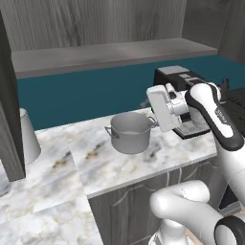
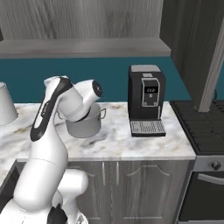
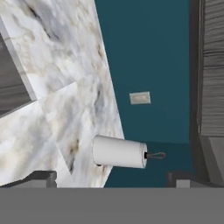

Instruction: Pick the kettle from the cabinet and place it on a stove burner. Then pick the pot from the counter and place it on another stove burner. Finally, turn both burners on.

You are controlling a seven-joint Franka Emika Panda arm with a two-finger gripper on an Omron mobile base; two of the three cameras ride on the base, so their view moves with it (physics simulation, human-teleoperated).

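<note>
The pot (image 1: 130, 131), wide grey metal with two small loop handles and no lid, stands on the white marble counter (image 1: 95, 162). My gripper (image 1: 155, 108) hangs just right of the pot's rim, a little above it, pointing left along the counter. In the hand view the gripper (image 3: 113, 178) is open, its two fingertips (image 3: 42, 177) far apart with nothing between them. From the right, the arm covers part of the pot (image 2: 86, 126). The cabinet shelf (image 1: 110, 52) runs above the teal wall. The stove (image 2: 202, 124) lies at the right with a knob (image 2: 214, 165). The kettle is out of view.
A black coffee machine (image 2: 147, 99) stands on the counter between pot and stove. A white tapered canister (image 1: 26, 136) sits at the counter's left end, ahead of the hand (image 3: 119, 152). A dark cabinet side panel (image 1: 9, 119) rises at far left.
</note>
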